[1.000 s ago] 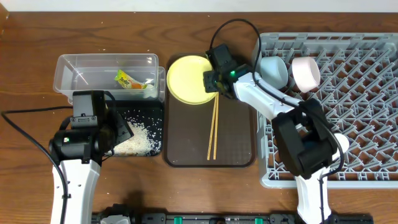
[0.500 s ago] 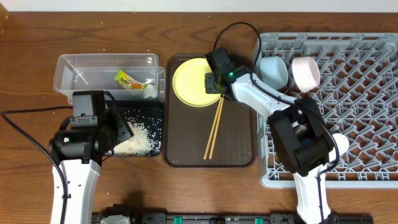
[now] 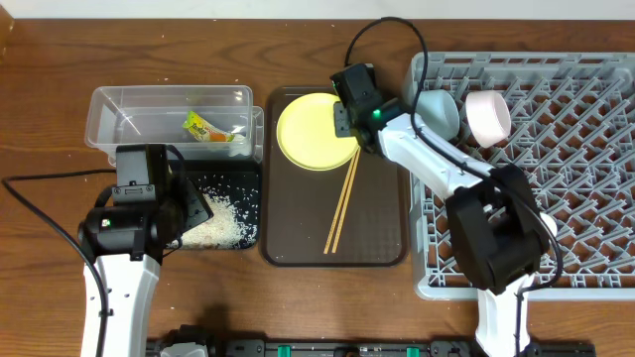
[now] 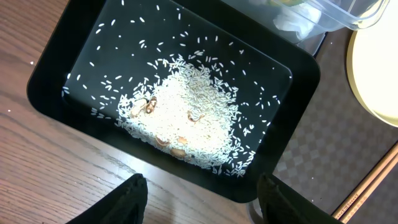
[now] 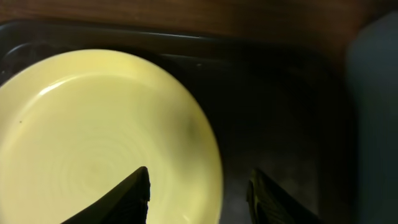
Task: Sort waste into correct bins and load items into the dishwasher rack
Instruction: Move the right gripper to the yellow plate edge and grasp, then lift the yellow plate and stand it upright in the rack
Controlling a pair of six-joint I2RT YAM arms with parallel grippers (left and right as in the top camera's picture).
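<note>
Down near the robot, the left gripper hung over the black tray, its two fingers apart and holding nothing. The rice lay heaped in that tray, likely because it is the bin for food scraps. Further out, the chopsticks lay loose on the brown serving tray, not yet in the rack. Beyond them the right gripper hovered at the rim of the yellow plate, fingers apart and gripping nothing, probably lining up a grab. Farthest back, the wrapper sat in the clear tub.
</note>
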